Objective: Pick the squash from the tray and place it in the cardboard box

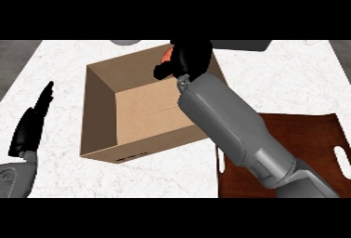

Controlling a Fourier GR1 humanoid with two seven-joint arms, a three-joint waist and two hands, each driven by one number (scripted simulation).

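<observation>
Forearm across box, squash seemingly behind

the cardboard box stands on the counter, left of the tray.

The white counter bears a grey rounded object and a dark slab at its far edge.

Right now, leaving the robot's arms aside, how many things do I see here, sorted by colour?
Brown: 2 (cardboard box, tray)
Orange: 1 (squash, held in the right hand)
Grey: 2 (pale shape and darker shape, both cut off at the far edge)
Total: 5
</observation>
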